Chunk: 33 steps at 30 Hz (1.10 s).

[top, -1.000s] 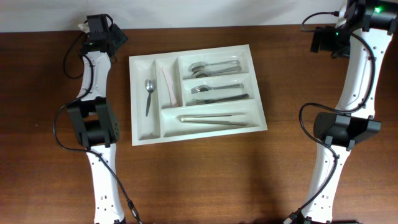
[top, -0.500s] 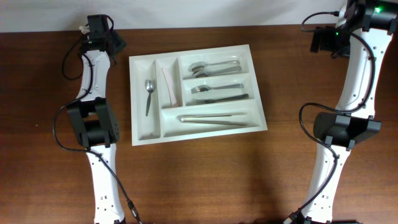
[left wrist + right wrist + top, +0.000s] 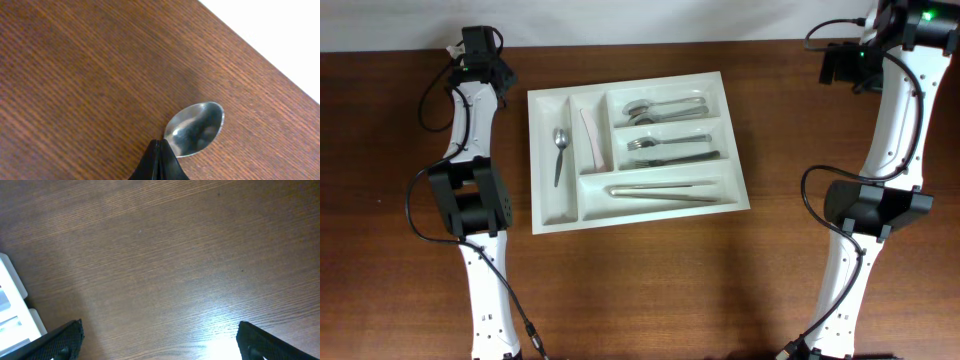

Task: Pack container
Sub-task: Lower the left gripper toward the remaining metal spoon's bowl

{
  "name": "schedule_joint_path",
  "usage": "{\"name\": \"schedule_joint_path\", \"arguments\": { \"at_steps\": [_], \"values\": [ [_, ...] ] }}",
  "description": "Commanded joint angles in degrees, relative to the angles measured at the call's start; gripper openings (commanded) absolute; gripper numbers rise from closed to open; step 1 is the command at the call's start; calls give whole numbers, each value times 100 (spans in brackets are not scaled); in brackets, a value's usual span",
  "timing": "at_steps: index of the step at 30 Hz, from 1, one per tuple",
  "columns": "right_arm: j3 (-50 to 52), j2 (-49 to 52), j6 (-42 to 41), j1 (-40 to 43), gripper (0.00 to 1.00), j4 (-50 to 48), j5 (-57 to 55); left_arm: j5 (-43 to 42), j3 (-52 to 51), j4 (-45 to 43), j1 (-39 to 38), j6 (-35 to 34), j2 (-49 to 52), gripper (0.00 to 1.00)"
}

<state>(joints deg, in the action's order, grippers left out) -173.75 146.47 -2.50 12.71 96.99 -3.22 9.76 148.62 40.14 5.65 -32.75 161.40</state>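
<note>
Left wrist: left gripper (image 3: 160,152) has its fingers pressed together, clamped on the neck of a spoon (image 3: 196,129). The bowl sticks out past the tips and the handle is hidden under the fingers. Can't tell if the bowl touches the wood table (image 3: 75,75). A white surface (image 3: 280,35) starts past the table edge, beyond the bowl. Right wrist: right gripper (image 3: 160,337) is spread wide with nothing between the fingers, bare wood below. Overhead: container (image 3: 536,160) sits flat mid-table, slightly rotated, between the two arms and closer to the left one. Its nearest long compartment holds long thin utensils (image 3: 665,192), type unclear; the middle one holds forks (image 3: 670,148); the far one holds spoons (image 3: 665,108). Leftmost narrow compartment has one teaspoon (image 3: 559,155), bowl toward the far side. The narrow one beside it has a pale pinkish piece (image 3: 591,138), can't identify. Both grippers are near the far table edge: left one just off the container's far-left corner, right one well apart to the right.
</note>
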Motion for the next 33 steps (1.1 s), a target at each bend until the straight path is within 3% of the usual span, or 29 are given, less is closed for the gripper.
{"name": "schedule_joint_path", "arguments": {
  "at_steps": [1,3,5,9,18,26,33],
  "values": [
    [24,-59,59,7,99,33,-46,203,-83,208,33,4,286,2],
    [24,-59,59,7,99,33,-46,205,-83,221,42,4,286,3],
    [24,-59,59,7,99,33,-46,197,-83,197,42,4,286,27],
    [24,-59,59,7,99,33,-46,-109,-81,-24,42,4,286,61],
    [24,-59,59,7,99,33,-46,26,-81,4,42,7,286,64],
    [24,-59,59,7,99,33,-46,951,-81,903,39,7,286,65],
    [24,-59,59,7,99,33,-46,1196,-81,1331,39,162,286,65]
  ]
}}
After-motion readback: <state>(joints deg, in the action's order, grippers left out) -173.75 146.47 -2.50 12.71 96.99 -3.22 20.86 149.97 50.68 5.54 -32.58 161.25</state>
